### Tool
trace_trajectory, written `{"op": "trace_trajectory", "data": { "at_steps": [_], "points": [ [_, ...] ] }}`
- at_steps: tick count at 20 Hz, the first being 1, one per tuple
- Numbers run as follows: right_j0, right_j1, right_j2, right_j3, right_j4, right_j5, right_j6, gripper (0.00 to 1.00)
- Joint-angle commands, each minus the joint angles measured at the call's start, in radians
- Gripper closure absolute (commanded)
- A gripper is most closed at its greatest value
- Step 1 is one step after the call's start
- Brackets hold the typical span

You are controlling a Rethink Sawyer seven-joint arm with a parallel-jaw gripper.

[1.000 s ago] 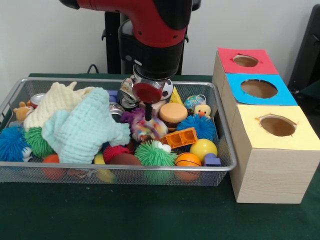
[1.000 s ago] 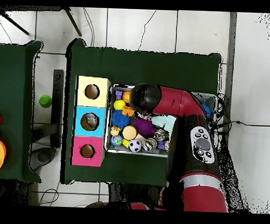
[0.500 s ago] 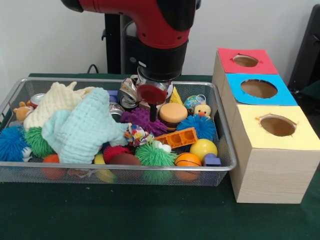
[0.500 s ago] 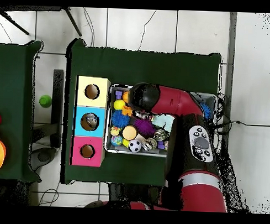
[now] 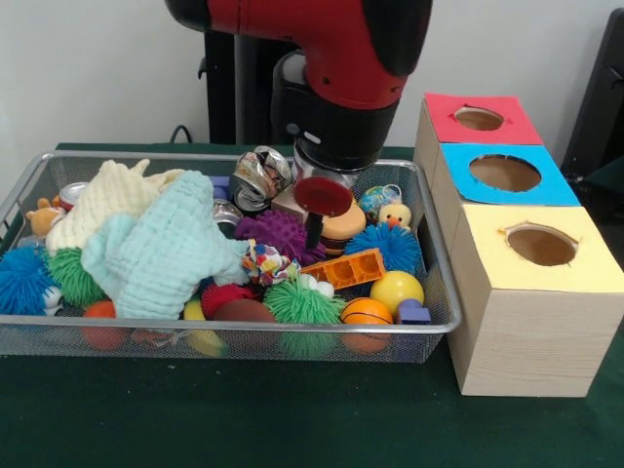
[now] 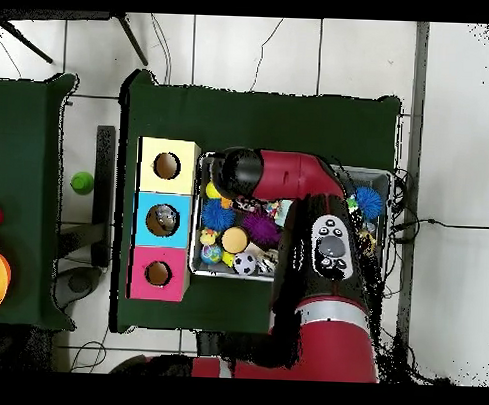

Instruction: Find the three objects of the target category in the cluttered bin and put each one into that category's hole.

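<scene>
The tool [image 5: 313, 229] is hanging over the basket [image 5: 444, 317] in front of the hamburger toy [image 5: 341, 226]; whether it is apart or together, I cannot tell. It is carrying nothing visible. All 3 target objects are apparently remaining among the clutter, boxes [image 5: 531, 292] waiting alongside.

Place: you were working in a robot lab.
Table [image 5: 195, 419]: it wore a dark green cloth.
Floor [image 6: 254, 51]: pale tiles crossed by loose cables.
Setup: a wire bin [image 5: 234, 336] stood beside a box [image 5: 517, 292] with colored holes.
</scene>
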Motion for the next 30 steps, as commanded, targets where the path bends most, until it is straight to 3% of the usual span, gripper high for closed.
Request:
{"op": "trace_trajectory", "data": {
  "at_steps": [1, 5, 11, 17, 24, 30],
  "points": [
    [0.004, 0.051, -0.034, -0.069, -0.117, 0.087, 0.101, 0.0],
    [-0.021, 0.048, -0.022, -0.058, -0.12, 0.049, 0.106, 0.0],
    [-0.09, -0.015, 0.015, -0.008, -0.111, 0.056, 0.039, 0.0],
    [-0.111, -0.013, 0.017, -0.027, -0.144, 0.065, 0.002, 0.0],
    [-0.195, -0.098, 0.064, -0.016, -0.151, 0.152, -0.166, 0.0],
    [-0.185, -0.091, 0.081, -0.032, -0.172, 0.167, -0.125, 0.0]
  ]
}}
